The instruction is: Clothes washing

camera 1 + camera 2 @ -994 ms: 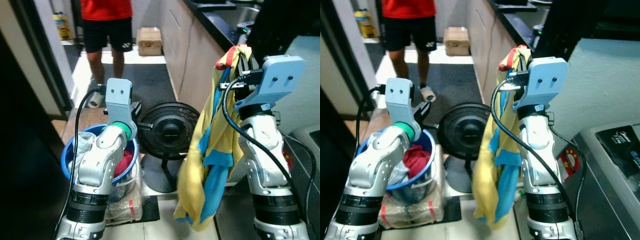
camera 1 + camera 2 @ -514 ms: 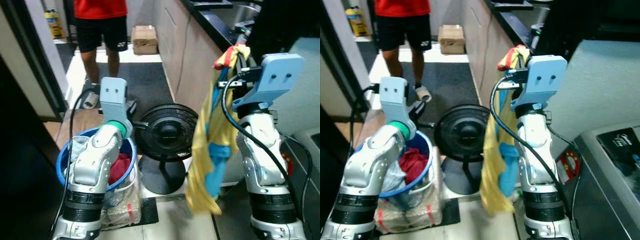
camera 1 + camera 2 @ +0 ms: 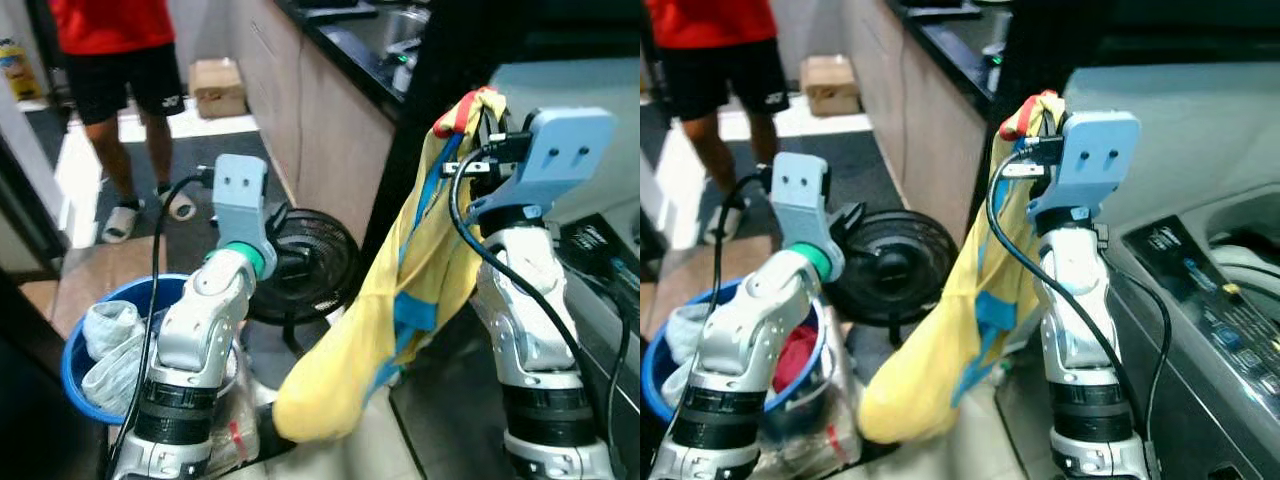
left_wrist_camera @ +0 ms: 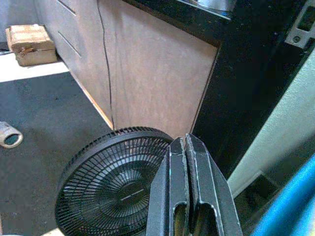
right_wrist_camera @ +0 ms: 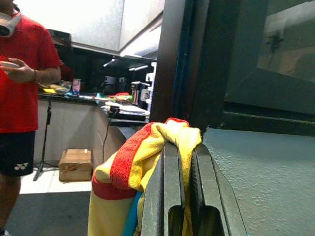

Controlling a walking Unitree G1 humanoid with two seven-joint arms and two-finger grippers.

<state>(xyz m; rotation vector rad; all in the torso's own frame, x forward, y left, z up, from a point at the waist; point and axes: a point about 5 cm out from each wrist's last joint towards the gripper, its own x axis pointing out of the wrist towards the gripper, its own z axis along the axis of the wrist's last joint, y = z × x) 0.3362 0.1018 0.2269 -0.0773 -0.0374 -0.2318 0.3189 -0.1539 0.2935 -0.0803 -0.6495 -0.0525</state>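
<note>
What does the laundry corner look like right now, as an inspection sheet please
Surface: tiled floor, dark mat further back.
Job's things: yellow and blue garment hanging from the right pincer; blue basket on the floor holding pale and red laundry; washing machine to the robot's right, its tub partly in view.
Clutter: black floor fan beside the basket; cardboard box far back.
Grippers: right pincer raised, shut on the garment; left pincer shut, empty, above the fan.
Cables: black cable looped along each forearm.
Surroundings: wooden cabinets under a dark counter; person standing at the back.
</note>
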